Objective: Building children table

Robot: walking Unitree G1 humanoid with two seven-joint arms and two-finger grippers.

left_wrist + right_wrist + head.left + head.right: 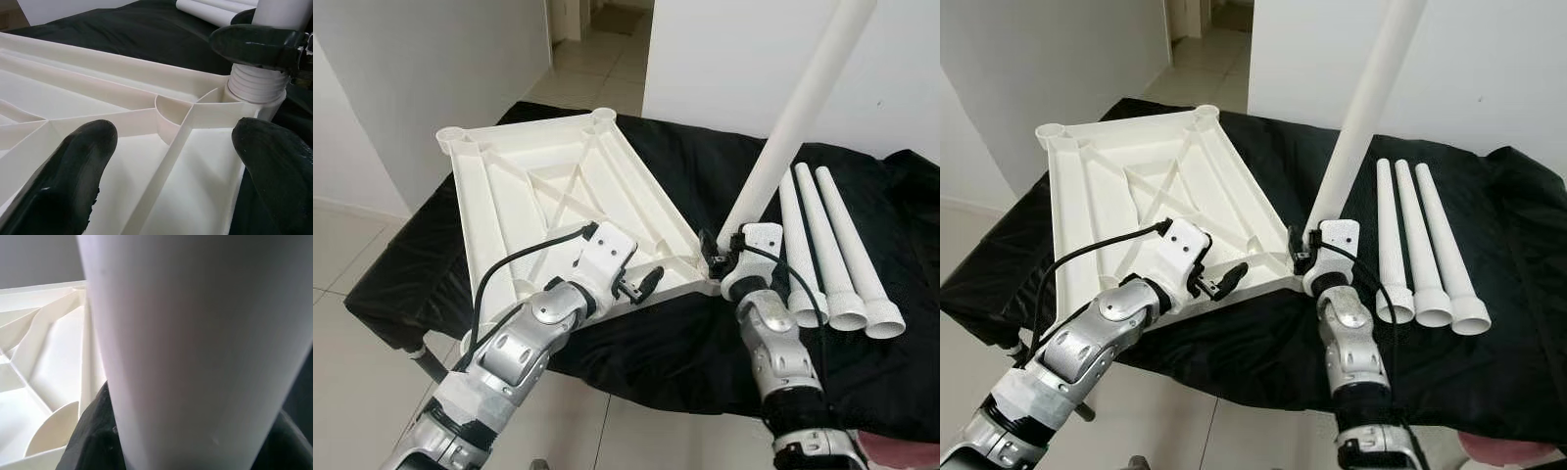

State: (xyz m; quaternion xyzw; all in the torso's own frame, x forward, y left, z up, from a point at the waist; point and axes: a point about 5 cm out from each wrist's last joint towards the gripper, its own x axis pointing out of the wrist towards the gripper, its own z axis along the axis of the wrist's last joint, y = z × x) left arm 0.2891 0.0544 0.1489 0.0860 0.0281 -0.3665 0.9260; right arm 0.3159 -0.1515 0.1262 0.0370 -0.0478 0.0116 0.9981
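A white plastic tabletop (558, 186) lies upside down, ribs up, on a table draped in black cloth (666, 343). A long white leg (793, 127) stands tilted at the tabletop's near right corner, and its threaded end (257, 85) sits at the corner socket. My right gripper (720, 257) is shut on this leg low down, and the leg (195, 347) looms close in the right wrist view. My left gripper (641, 284) is open at the tabletop's near edge, just left of that corner, its fingers (73, 171) spread over the ribs.
Three more white legs (832, 245) lie side by side on the cloth at the right, wide ends toward me. White walls stand behind the table and to its left. Tiled floor (352, 245) runs on the left and into a doorway at the back.
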